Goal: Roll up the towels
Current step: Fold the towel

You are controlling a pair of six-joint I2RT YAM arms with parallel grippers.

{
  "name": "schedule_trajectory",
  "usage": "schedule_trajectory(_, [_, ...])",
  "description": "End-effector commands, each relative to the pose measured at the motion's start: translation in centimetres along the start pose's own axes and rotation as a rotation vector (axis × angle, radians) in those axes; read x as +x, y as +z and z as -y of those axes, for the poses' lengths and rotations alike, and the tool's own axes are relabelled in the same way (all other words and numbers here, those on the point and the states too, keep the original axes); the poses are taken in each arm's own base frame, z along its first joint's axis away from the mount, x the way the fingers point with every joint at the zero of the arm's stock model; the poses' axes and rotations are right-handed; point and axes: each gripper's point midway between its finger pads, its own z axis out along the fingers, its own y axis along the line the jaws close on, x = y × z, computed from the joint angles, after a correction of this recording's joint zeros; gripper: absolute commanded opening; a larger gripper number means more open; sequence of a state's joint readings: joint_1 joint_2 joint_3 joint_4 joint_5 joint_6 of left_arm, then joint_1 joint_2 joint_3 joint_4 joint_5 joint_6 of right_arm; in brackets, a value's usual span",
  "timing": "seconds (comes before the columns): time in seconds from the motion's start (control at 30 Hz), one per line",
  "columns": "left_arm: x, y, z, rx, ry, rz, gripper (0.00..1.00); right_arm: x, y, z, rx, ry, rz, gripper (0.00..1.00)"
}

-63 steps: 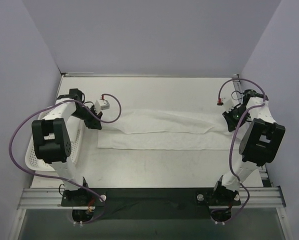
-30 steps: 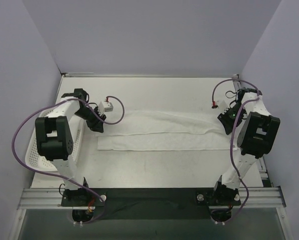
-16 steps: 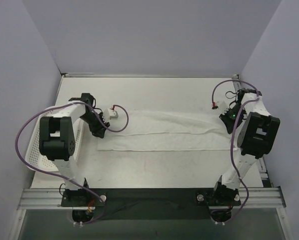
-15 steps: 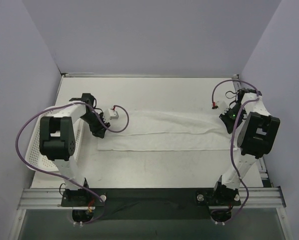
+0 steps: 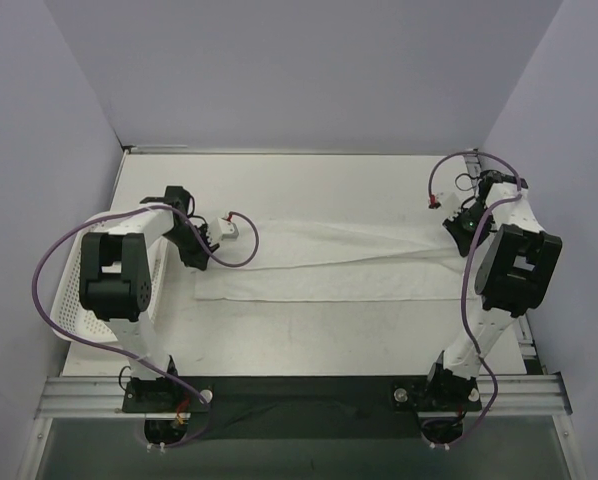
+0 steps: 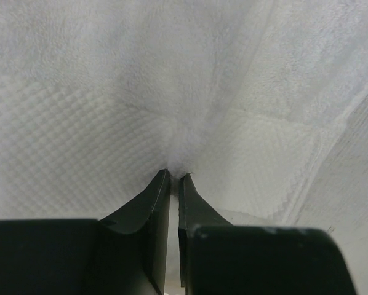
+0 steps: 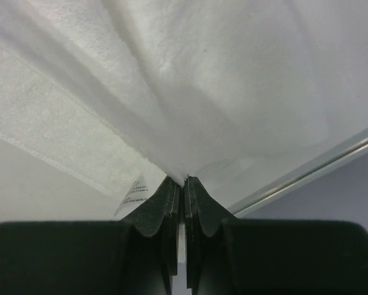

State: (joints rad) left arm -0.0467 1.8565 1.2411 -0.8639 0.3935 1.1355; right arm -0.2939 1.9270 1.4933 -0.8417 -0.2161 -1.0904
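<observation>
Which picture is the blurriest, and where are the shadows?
Right wrist: blurriest, the towel smooth and grey-shaded beside the jaws. Left wrist: weave shows clearly, with a dim fold at the pinch. Top view: sharp, even light, no glare on the table.

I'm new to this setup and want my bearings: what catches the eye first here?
A long white towel stretches across the middle of the table, nearly from arm to arm. The left hand is pinched shut on its left end and the right hand on its right end. A white perforated basket sits at the table's left edge.
</observation>
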Motion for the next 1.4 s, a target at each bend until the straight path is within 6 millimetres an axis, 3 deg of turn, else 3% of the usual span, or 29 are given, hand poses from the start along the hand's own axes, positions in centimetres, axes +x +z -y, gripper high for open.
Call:
schedule_trajectory(0.0, [-2.4,-2.4,-2.0,-0.089,0.039,0.056,0.0,-0.6,-3.5,2.6,0.137,0.03,0.04,0.0])
schedule_trajectory(0.2, [-5.3,-4.9,-3.5,-0.113,-0.022,0.139,0.0,-2.1,-7.3,6.2,0.289,0.056,0.123,0.0])
schedule_trajectory(0.43, [-10.0,-10.9,-6.4,-0.219,-0.11,0.323,0.0,-3.7,-15.3,12.5,0.611,0.169,0.314,0.0])
schedule_trajectory(0.53, [-10.9,-11.9,-6.2,-0.223,-0.107,0.359,0.0,-4.0,-16.5,13.1,0.648,0.166,0.359,0.0])
schedule_trajectory(0.67, [-9.8,-10.8,-4.4,-0.201,-0.078,0.321,0.0,-3.2,-13.8,11.1,0.583,0.077,0.314,0.0])
schedule_trajectory(0.7, [-9.1,-9.9,-3.5,-0.176,-0.073,0.303,0.0,-2.5,-11.9,10.0,0.536,0.06,0.292,0.0])
schedule_trajectory(0.8, [-8.5,-8.9,-1.7,-0.133,-0.063,0.276,0.0,-1.1,-10.6,8.3,0.503,0.001,0.265,0.0])
schedule_trajectory(0.93, [-6.6,-5.8,1.4,-0.031,-0.057,0.197,0.0,1.6,-6.5,5.1,0.404,-0.064,0.186,0.0])
schedule_trajectory(1.07, [-4.4,-2.6,3.4,0.052,-0.076,0.102,0.0,3.6,-2.7,2.0,0.301,-0.116,0.113,0.0])
schedule_trajectory(1.17, [-3.0,-0.7,3.8,0.083,-0.115,0.055,0.0,4.5,-0.2,0.2,0.236,-0.124,0.076,0.0])
schedule_trajectory(1.37, [-2.2,1.7,4.8,0.145,-0.195,0.003,0.0,4.5,2.1,-0.5,0.183,-0.103,0.033,0.0])
